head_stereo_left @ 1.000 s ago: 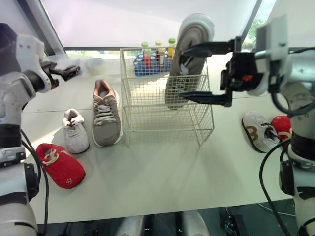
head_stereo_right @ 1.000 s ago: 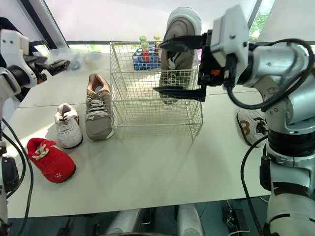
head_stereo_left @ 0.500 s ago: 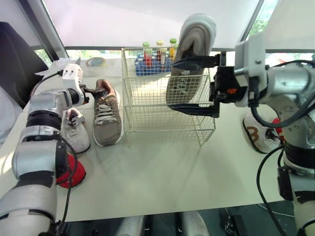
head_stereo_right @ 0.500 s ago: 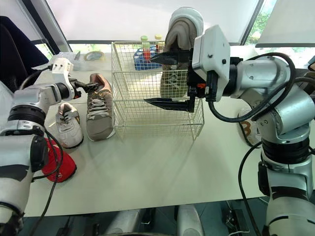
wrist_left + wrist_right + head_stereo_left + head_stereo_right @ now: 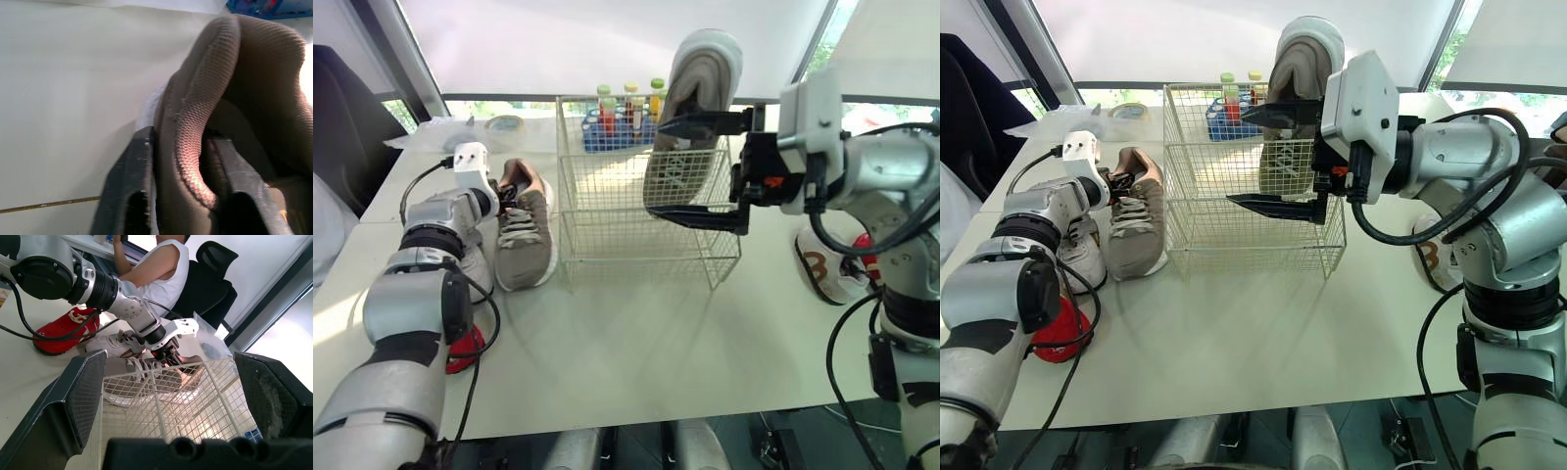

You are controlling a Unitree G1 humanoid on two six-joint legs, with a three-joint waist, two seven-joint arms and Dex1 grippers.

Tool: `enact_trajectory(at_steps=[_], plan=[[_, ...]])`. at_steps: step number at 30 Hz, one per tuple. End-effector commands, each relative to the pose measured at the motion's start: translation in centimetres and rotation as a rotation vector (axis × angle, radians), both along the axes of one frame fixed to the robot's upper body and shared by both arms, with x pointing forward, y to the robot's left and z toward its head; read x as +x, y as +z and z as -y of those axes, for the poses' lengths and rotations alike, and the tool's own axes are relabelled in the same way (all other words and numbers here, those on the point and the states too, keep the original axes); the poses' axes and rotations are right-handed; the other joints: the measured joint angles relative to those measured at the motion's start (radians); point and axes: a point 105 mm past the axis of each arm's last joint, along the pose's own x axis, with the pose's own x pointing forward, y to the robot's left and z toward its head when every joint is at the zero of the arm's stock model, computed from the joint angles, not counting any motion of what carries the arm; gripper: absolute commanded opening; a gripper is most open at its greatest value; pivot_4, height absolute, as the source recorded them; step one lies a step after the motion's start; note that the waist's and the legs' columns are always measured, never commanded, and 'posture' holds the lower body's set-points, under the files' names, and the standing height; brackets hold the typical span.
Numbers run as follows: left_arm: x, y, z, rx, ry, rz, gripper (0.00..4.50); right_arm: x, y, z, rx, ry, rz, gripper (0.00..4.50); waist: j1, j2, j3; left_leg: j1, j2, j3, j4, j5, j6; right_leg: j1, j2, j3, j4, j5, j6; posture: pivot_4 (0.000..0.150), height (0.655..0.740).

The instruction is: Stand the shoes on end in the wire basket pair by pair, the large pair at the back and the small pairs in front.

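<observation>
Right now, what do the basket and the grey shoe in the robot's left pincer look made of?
Wire basket: probably thin metal wire with a cream-white coating, an open grid. Grey sneaker: matt textile mesh with a pinkish lining; the knit weave shows on the heel collar that the left gripper pinches.

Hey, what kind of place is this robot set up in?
Probably an office or lab workspace: a long white table beside a window with greenery outside, and a person seated by a black office chair.
</observation>
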Motion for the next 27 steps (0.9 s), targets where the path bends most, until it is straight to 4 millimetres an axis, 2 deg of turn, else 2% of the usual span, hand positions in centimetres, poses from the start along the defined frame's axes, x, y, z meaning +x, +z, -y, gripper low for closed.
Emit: enact_trajectory(at_steps=[1, 2, 4, 7, 9, 12, 15, 17, 18, 19, 22, 27], plan=[[0.1, 1.2, -0.7, -0.089, 0.062, 0.022, 0.05, -0.3, 0.8, 0.3, 0.008, -0.013, 0.045, 4.50, 0.001, 0.000, 0.000, 0.000, 0.000, 0.000, 0.000, 0.000, 0.000, 0.000, 0.000, 0.000, 0.000, 0.000, 0.000, 0.150, 0.7400], [0.2, 1.6, -0.8, -0.109, 0.072, 0.034, 0.05, -0.2, 0.8, 0.3, 0.007, -0.014, 0.045, 4.50, 0.001, 0.000, 0.000, 0.000, 0.000, 0.000, 0.000, 0.000, 0.000, 0.000, 0.000, 0.000, 0.000, 0.000, 0.000, 0.150, 0.7400], [0.5, 3.8, -1.0, -0.150, 0.087, 0.104, 0.05, -0.1, 0.8, 0.3, 0.009, -0.017, 0.045, 4.50, 0.002, 0.000, 0.000, 0.000, 0.000, 0.000, 0.001, 0.000, 0.001, 0.000, 0.000, 0.000, 0.000, 0.000, 0.000, 0.150, 0.7400], [0.8, 8.1, -1.1, -0.212, 0.097, 0.245, 0.05, 0.0, 0.8, 0.4, 0.008, -0.021, 0.046, 4.50, 0.003, -0.003, 0.002, -0.001, 0.000, 0.000, 0.001, -0.001, 0.001, -0.001, 0.000, 0.000, 0.000, 0.000, 0.001, 0.150, 0.7400], [0.7, 11.6, -1.2, -0.223, 0.089, 0.374, 0.05, 0.1, 0.8, 0.5, 0.009, -0.022, 0.047, 4.50, 0.007, -0.004, 0.003, -0.002, 0.000, 0.000, 0.002, 0.000, 0.001, -0.001, 0.000, 0.000, 0.000, 0.001, 0.001, 0.150, 0.7400], [-0.3, 18.5, -1.3, -0.245, 0.080, 0.623, 0.05, 0.2, 0.9, 0.5, 0.012, -0.025, 0.048, 4.50, 0.006, -0.008, 0.005, -0.004, 0.000, 0.000, 0.003, -0.001, 0.001, -0.001, 0.000, 0.000, -0.002, 0.001, 0.002, 0.150, 0.7400], [-1.7, 22.6, -0.6, -0.202, 0.020, 0.778, 0.05, 0.2, 0.9, 0.5, 0.013, -0.030, 0.049, 4.50, 0.005, -0.009, 0.005, -0.004, 0.000, 0.000, 0.002, -0.001, 0.002, -0.001, 0.000, 0.000, -0.003, 0.001, 0.002, 0.150, 0.7400], [-3.3, 25.8, 1.0, -0.152, -0.093, 0.904, 0.05, 0.4, 1.0, 0.6, 0.014, -0.037, 0.053, 4.50, 0.005, -0.008, 0.005, -0.004, 0.000, 0.000, 0.002, -0.002, 0.003, -0.001, 0.000, 0.000, -0.003, 0.001, 0.002, 0.150, 0.7400], [-3.9, 26.6, 1.6, -0.138, -0.139, 0.943, 0.05, 0.4, 1.1, 0.6, 0.015, -0.039, 0.054, 4.50, 0.004, -0.008, 0.005, -0.004, 0.000, 0.001, 0.002, -0.002, 0.003, -0.001, 0.000, 0.000, -0.003, 0.001, 0.002, 0.150, 0.7400], [-5.1, 28.4, 2.8, -0.117, -0.217, 1.023, 0.05, 0.4, 1.2, 0.6, 0.019, -0.040, 0.056, 4.50, 0.004, -0.008, 0.005, -0.004, 0.000, 0.001, 0.002, -0.002, 0.003, -0.001, 0.000, 0.000, -0.003, 0.001, 0.002, 0.150, 0.7400], [-7.8, 32.2, 5.5, -0.135, -0.339, 1.202, 0.05, 0.3, 1.4, 0.6, 0.026, -0.044, 0.064, 4.50, 0.007, -0.009, 0.005, -0.004, 0.000, 0.001, 0.002, -0.002, 0.003, -0.001, 0.000, 0.000, -0.003, 0.001, 0.002, 0.150, 0.7400], [-9.5, 34.9, 8.9, -0.174, -0.292, 1.413, 0.05, 0.3, 1.5, 0.8, 0.026, -0.062, 0.074, 4.50, 0.007, -0.009, 0.005, -0.004, -0.001, 0.001, 0.004, -0.002, 0.004, 0.000, -0.001, 0.000, -0.004, 0.002, 0.003, 0.150, 0.7400]])
